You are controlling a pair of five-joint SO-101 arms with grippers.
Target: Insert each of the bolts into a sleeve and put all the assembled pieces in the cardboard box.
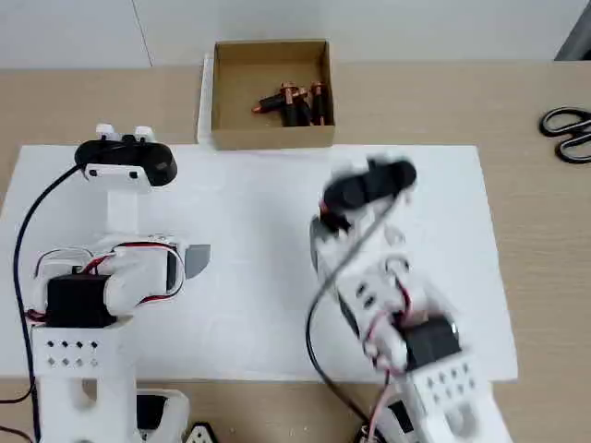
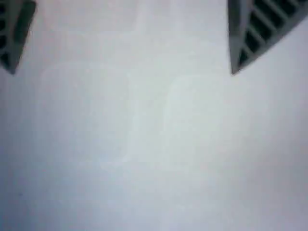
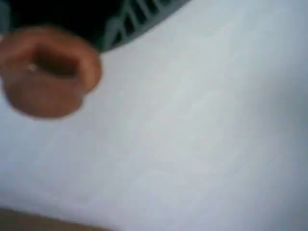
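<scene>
The cardboard box [image 1: 220,92] stands at the back of the white mat and holds several black and copper assembled pieces [image 1: 295,103]. My right arm [image 1: 367,185] hangs over the mat just in front of the box's right corner. In the right wrist view a copper-coloured piece with a hollow end [image 3: 48,72] sits close under a ribbed finger [image 3: 137,19], above the mat; my right gripper [image 3: 91,41] looks shut on it. My left gripper [image 2: 125,38] is open over bare mat, and its grey finger [image 1: 196,260] shows at the left of the mat.
The white mat [image 1: 259,295] covers most of the tan table. Scissors [image 1: 568,132] lie at the far right edge of the table. The left arm's black motor block [image 1: 125,164] stands at the mat's back left.
</scene>
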